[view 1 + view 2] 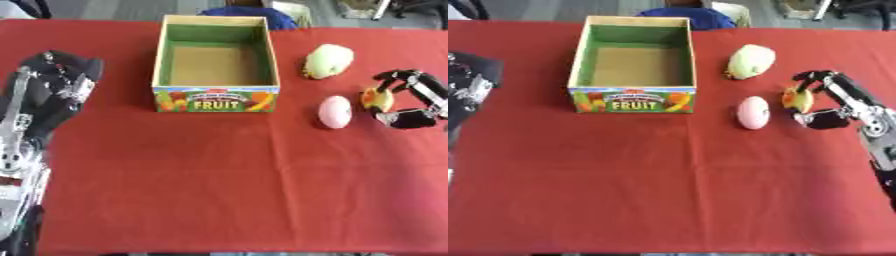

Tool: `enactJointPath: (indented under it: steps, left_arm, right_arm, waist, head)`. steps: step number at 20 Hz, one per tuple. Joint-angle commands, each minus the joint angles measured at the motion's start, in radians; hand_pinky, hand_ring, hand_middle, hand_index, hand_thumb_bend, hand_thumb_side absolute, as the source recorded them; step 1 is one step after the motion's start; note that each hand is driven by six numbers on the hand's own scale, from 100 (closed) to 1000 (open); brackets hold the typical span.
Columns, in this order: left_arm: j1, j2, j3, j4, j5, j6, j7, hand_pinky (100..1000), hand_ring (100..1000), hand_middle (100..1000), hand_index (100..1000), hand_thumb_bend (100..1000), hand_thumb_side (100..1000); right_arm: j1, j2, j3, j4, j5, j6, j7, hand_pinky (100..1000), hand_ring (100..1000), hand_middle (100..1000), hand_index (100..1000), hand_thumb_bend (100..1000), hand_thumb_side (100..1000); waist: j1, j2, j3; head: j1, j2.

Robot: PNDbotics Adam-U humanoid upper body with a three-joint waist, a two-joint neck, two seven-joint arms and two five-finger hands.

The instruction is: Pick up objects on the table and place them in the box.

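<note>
Right hand (833, 102) had its fingers curled around a small yellow-orange fruit (798, 99) on the red table (219, 190), right of the pink egg (334, 111). Green fruit (329, 61) sat just behind, beside the box (216, 98). Left hand (61, 82) hung at the left edge, couldn't tell its fingers.

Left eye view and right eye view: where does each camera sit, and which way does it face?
Left eye view: in the robot's head, looking down at the red tablecloth; left hand large at the left edge, right hand around a small yellow-orange fruit.
Right eye view: same head, sitting slightly to the right; more right forearm shows, less left arm.
Both share the open cardboard fruit box, pink egg-shaped object and pale green fruit.
</note>
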Motion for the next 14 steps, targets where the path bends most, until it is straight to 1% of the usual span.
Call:
enactJointPath:
  steps: [1, 4, 9, 14]
  left_arm:
    - [-0.007, 0.008, 0.0, -0.015, 0.006, -0.001, -0.002, 593, 519, 514, 560, 506, 358]
    - [-0.007, 0.008, 0.0, -0.015, 0.006, -0.001, -0.001, 593, 519, 514, 560, 506, 357]
    - [-0.007, 0.008, 0.0, -0.015, 0.006, -0.001, -0.001, 593, 519, 514, 560, 506, 357]
    - [-0.007, 0.008, 0.0, -0.015, 0.006, -0.001, -0.001, 593, 519, 514, 560, 505, 358]
  right_arm:
    - [-0.019, -0.026, -0.016, 0.005, 0.054, 0.018, -0.035, 752, 919, 624, 856, 334, 100]
    - [-0.017, -0.028, -0.02, 0.004, 0.087, 0.03, -0.071, 751, 917, 624, 854, 337, 100]
    - [-0.017, -0.032, -0.022, -0.005, 0.108, 0.033, -0.108, 749, 912, 628, 855, 351, 100]
    - [-0.022, -0.031, -0.02, -0.007, 0.186, 0.051, -0.153, 742, 893, 636, 854, 381, 100]
  waist:
    - [0.0, -0.018, -0.001]
    - [0.0, -0.019, -0.001]
    - [0.001, -0.019, -0.003]
    - [0.002, -0.019, -0.003]
  head:
    - [0.0, 0.005]
    - [0.002, 0.005]
    - [0.002, 0.005]
    - [0.002, 0.005]
